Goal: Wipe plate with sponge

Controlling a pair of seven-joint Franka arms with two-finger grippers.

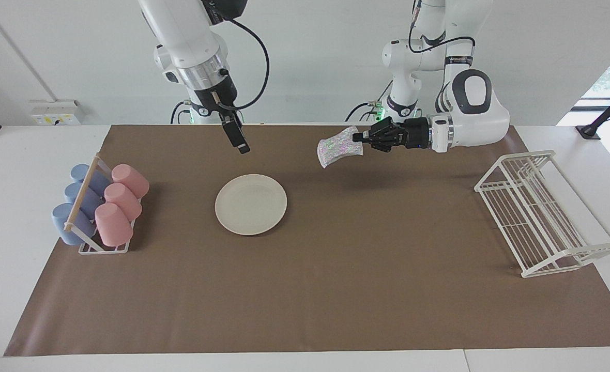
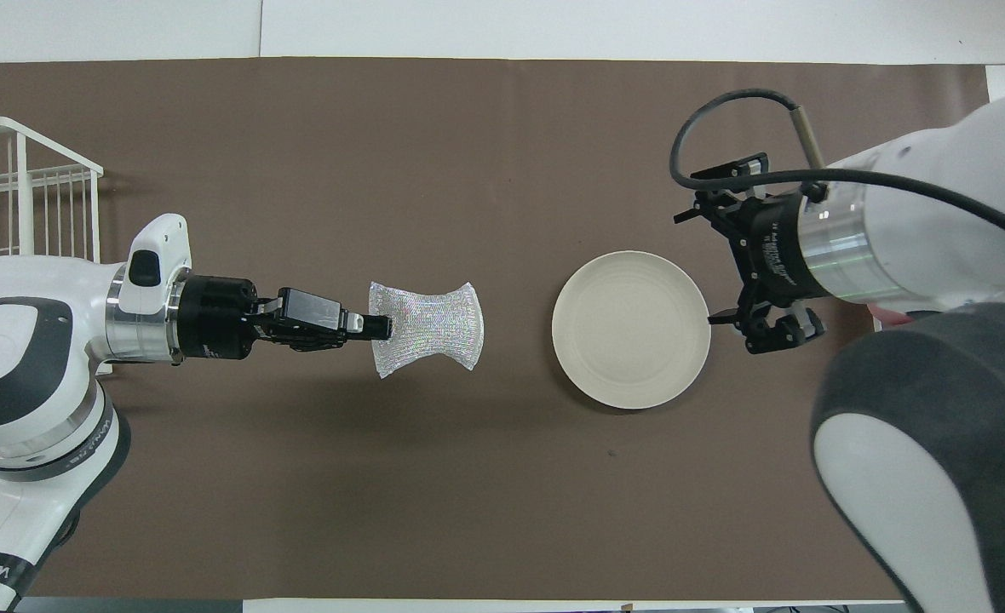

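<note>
Sponge (image 1: 337, 146) hangs pinched at one end in my left gripper (image 1: 357, 138) above the brown mat (image 1: 336, 289), beside the plate (image 1: 250, 204) lying flat on the mat, while my right gripper (image 1: 239, 142) hovers wide open above the plate's rim.

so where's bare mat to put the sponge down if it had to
Bare mat lies between the plate and the wire rack, and along the edge farthest from the robots. The sponge hangs over mat in the left gripper. Crowded: the cup rack.
</note>
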